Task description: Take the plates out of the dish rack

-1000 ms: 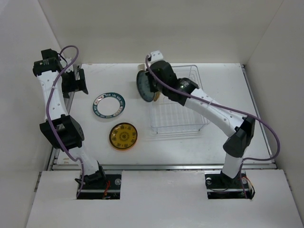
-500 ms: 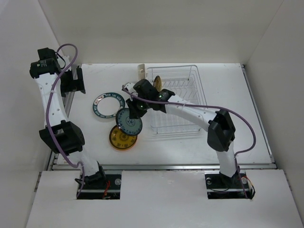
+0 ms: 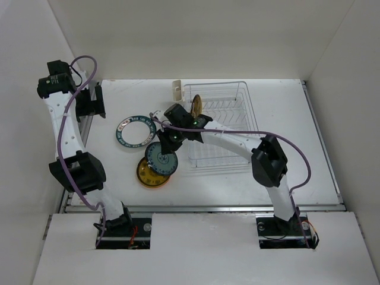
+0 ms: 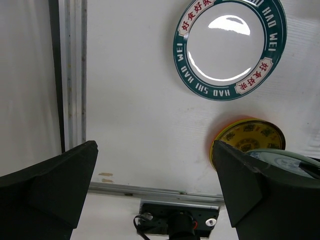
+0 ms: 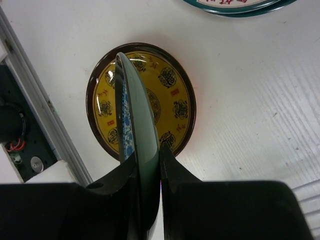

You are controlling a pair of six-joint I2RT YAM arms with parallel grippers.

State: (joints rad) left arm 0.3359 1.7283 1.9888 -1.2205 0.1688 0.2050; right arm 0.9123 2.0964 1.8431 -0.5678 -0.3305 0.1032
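Observation:
My right gripper is shut on the rim of a dark green plate and holds it tilted just above the amber-yellow patterned plate, which lies flat on the table. In the right wrist view the green plate stands edge-on between the fingers, over the yellow plate. The white plate with a teal rim lies flat to the left. The white wire dish rack holds one more plate upright. My left gripper is open and empty above the table's left edge.
A small white cutlery cup stands at the rack's far left corner. A metal rail runs along the table's left edge. White walls enclose the table on three sides. In the left wrist view the teal-rimmed plate and the yellow plate show.
My right arm has carried the dark green plate from beside the rack down and left to just above the yellow plate. The left arm has barely moved.

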